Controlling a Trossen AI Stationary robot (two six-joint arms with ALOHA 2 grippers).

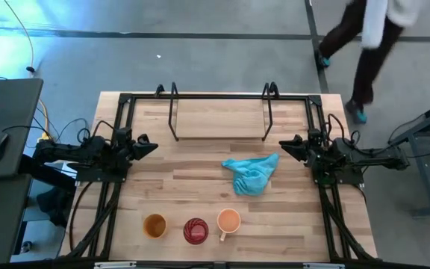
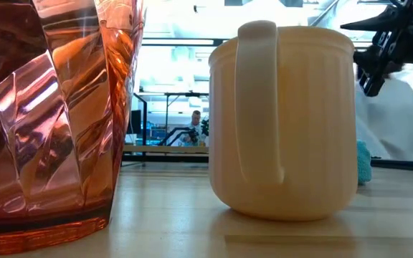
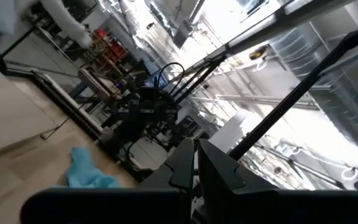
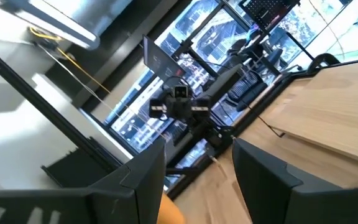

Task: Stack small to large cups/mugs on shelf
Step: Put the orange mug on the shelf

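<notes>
we see the three cups lined up in a row near the front edge of the surface point(image 1: 163, 194): the yellow-orange cup point(image 1: 154, 226) on the left, the red ribbed cup point(image 1: 195, 230) in the middle, touching or just beside the light orange mug point(image 1: 229, 220) on the right, whose handle points toward the front edge. all stand upright, mouths up, well apart from the shelf point(image 1: 219, 119) at the back. a turquoise cloth point(image 1: 251, 174) lies crumpled between the row and the shelf. our left claw point(image 1: 146, 146) hangs at the left side with its fingers clenched together and grasping nothing; our right claw point(image 1: 288, 147) waits at the right side, released, with a clear gap between its fingers. nothing is on the shelf yet, so we judge the stacking has not begun. the ribbed cup looks like thin faceted plastic, light and likely slick, so we would pinch its rim wall, one finger inside. the mug looks stiffer and a little heavier; we would take it by the rim opposite the handle rather than by the handle, which might let it swing. a person walks past beyond the far right corner.
</notes>
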